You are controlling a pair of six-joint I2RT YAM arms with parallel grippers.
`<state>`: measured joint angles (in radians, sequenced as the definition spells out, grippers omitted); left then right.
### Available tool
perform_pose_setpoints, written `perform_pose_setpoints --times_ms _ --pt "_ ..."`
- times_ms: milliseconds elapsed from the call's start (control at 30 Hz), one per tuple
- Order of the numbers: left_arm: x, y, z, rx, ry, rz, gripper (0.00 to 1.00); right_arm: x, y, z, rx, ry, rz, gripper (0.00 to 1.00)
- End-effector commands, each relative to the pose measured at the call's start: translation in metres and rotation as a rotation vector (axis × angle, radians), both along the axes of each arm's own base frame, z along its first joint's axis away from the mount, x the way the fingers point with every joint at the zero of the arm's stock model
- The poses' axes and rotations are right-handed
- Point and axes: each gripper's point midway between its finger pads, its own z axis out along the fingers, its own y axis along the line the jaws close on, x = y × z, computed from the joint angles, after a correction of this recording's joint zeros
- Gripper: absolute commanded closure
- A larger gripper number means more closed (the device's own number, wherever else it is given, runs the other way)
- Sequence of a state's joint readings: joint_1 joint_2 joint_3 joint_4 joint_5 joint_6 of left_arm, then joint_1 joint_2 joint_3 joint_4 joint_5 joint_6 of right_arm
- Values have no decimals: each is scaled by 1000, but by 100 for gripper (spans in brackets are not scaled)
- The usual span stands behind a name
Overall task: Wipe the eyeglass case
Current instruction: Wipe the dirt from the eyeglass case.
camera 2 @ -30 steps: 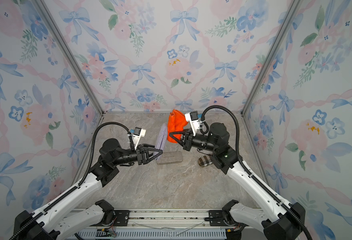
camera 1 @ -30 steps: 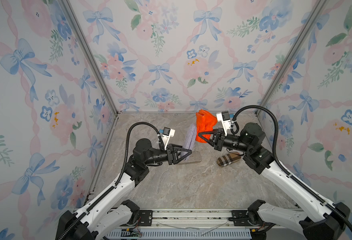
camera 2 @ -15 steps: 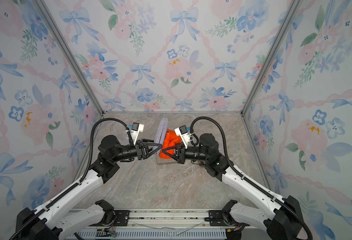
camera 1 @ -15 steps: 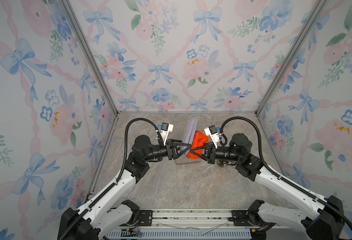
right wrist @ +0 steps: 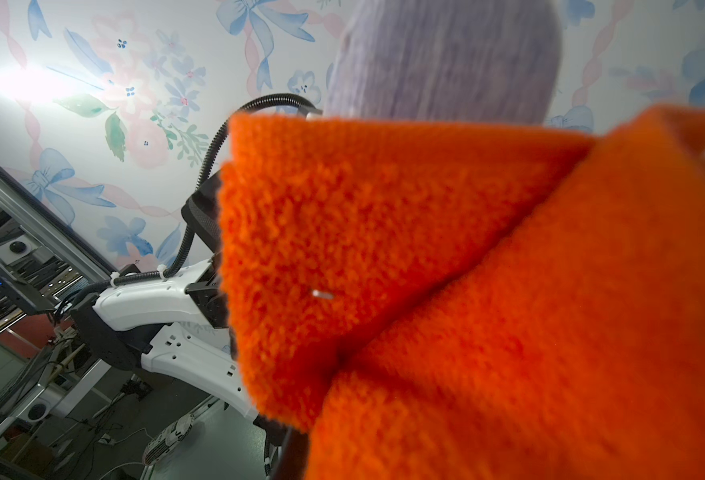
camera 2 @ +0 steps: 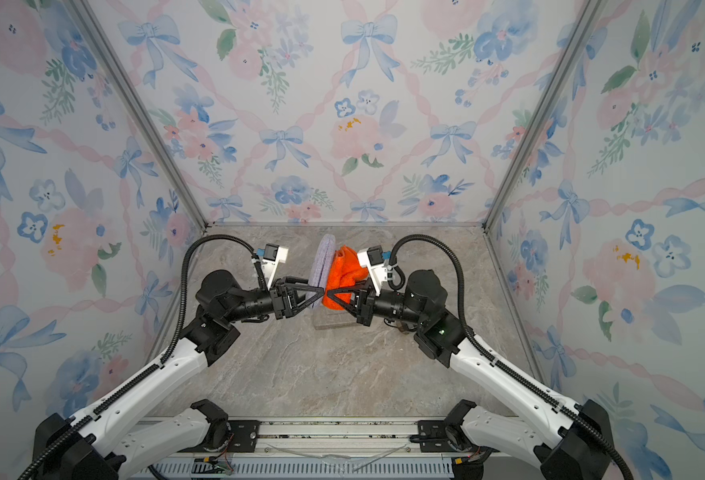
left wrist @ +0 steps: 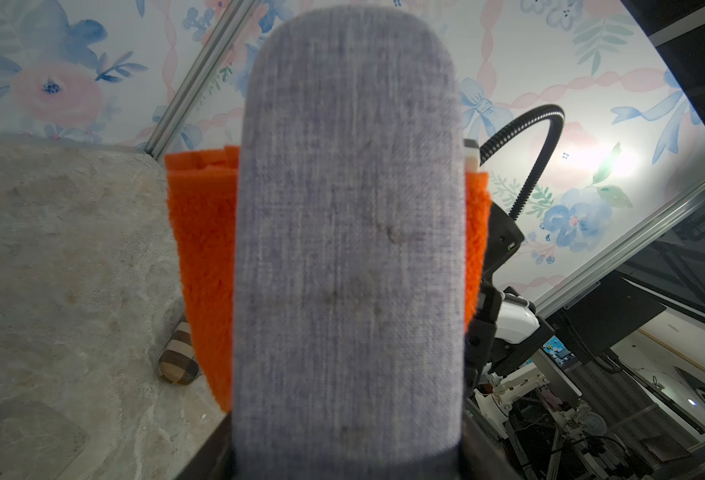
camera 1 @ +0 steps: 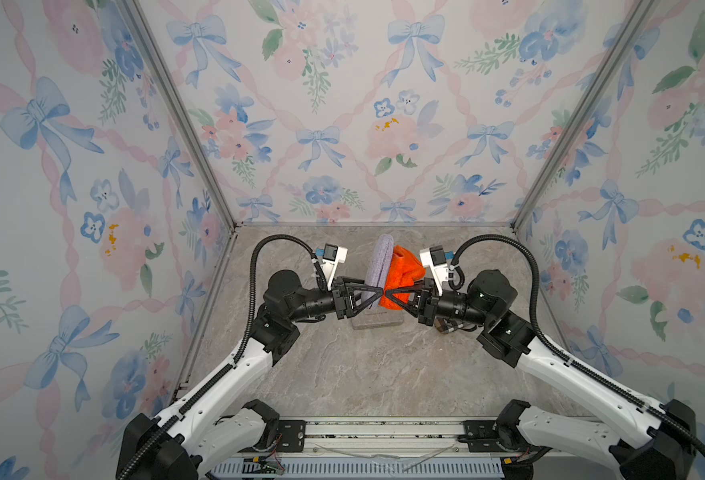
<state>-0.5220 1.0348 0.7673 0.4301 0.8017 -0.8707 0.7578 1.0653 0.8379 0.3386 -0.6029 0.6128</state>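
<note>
The eyeglass case [camera 1: 378, 266] [camera 2: 323, 262] is a grey-lavender fabric oval, standing upright in the air above the table's back middle. My left gripper [camera 1: 372, 296] [camera 2: 316, 296] is shut on its lower end; in the left wrist view the case [left wrist: 348, 249] fills the middle. My right gripper [camera 1: 387, 296] [camera 2: 329, 296] is shut on a fluffy orange cloth [camera 1: 403, 270] [camera 2: 344, 272] [right wrist: 467, 291]. The cloth lies against the case's right side. Both grippers' tips nearly meet. The cloth hides the right fingers in the right wrist view.
A translucent box [camera 1: 378, 322] [camera 2: 334, 321] lies on the marble table just below the grippers. A brown plaid pouch [left wrist: 178, 357] [camera 1: 446, 326] rests under the right arm. Flowered walls close in the left, back and right sides.
Both grippers have come together at the middle. The orange cloth, apart from the case a second ago, now rests against the case's side.
</note>
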Motion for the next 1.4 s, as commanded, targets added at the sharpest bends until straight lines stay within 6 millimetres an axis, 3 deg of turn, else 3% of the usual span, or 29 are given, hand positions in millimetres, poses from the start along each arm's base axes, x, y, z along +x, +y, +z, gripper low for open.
perform_pose_setpoints --times_ms 0,200,300,467,700,767,800,1000,1133,1233,1367 --pt "-3 -10 14 -29 -13 -48 65 -45 25 4 61 -14 190 100" --pt "1 -9 11 -35 9 -24 65 -46 32 11 50 -62 215 100" --pt "-1 -9 10 -37 18 -27 65 -30 28 8 10 -73 161 100" --pt "-10 -7 5 -34 32 -62 65 3 3 12 -16 -84 70 100" --pt "-22 -4 5 -37 33 -90 65 28 -16 17 -65 -118 4 100" --pt "-24 -4 4 -32 41 -98 65 34 -20 27 -40 -128 -5 100" --pt "-24 -5 -11 -14 74 -102 65 34 -21 33 -26 -139 -5 100" --pt "-30 -11 -35 18 134 -144 65 41 -24 69 1 -206 -16 100" --pt "-31 -10 -47 47 154 -140 65 52 -38 84 -13 -232 -69 100" --pt "-32 -9 -49 53 152 -139 65 65 -53 81 -28 -216 -132 100" --pt "-27 -9 -51 80 137 -122 65 79 -74 59 -69 -150 -227 100"
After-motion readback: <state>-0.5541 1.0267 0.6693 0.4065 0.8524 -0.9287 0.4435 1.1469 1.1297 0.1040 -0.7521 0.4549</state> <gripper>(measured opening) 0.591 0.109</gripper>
